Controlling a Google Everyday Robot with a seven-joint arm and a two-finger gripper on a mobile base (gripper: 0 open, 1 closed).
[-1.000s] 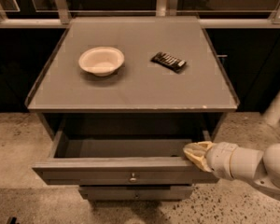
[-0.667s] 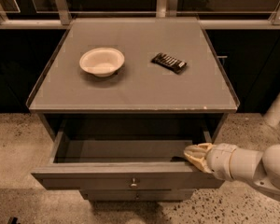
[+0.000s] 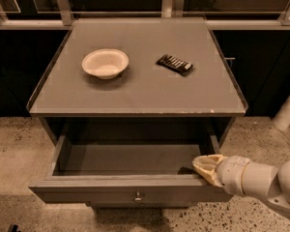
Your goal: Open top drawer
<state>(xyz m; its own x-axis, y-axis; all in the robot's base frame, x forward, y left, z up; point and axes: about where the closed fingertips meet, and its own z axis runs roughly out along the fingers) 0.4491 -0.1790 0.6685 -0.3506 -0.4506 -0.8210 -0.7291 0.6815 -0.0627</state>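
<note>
The top drawer (image 3: 130, 190) of the grey cabinet is pulled far out toward the camera, showing its empty grey box interior (image 3: 130, 157). Its front has one small round metal knob (image 3: 138, 196) at the centre. My gripper (image 3: 206, 168) reaches in from the lower right on a white arm (image 3: 261, 180). It sits at the right end of the drawer, over the top edge of the front panel and touching it. The lower drawers are hidden below the open drawer.
A white bowl (image 3: 105, 63) and a dark snack packet (image 3: 174, 64) lie on the cabinet top (image 3: 135, 93). Dark cabinets and metal rails stand behind. A white post (image 3: 287, 108) stands at the right. Speckled floor surrounds the cabinet.
The drawer has slid further out toward the camera, and my gripper has moved with its right end.
</note>
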